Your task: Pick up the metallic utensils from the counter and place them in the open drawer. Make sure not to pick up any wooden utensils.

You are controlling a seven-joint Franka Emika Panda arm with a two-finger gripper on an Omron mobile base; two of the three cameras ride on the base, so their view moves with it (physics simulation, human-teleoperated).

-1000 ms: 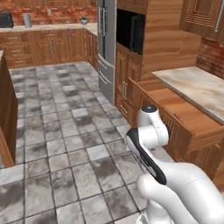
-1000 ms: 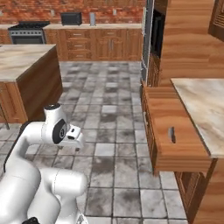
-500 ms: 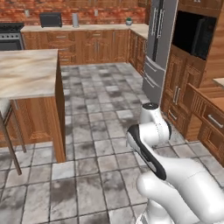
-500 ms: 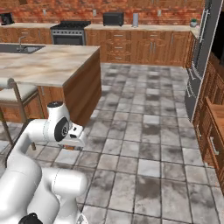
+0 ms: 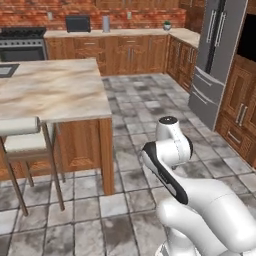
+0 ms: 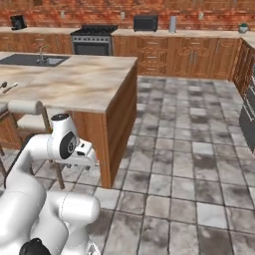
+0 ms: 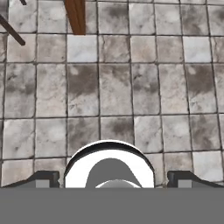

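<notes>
Swung round, the base now faces the counter (image 6: pixel 89 82) corner, gripper (image 7: pixel 112 178) wide, empty.

Glossy white arm (image 5: pixel 200 200), dark joint bands

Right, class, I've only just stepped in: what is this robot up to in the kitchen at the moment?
Nothing is being handled yet. The white arm is folded over the tiled floor beside the marble island counter. Its gripper points down at bare tiles, jaws wide apart and holding nothing. A few small utensils lie far off at the island's left edge, near the sink; they are too small to tell apart. A stool stands against the island.
</notes>
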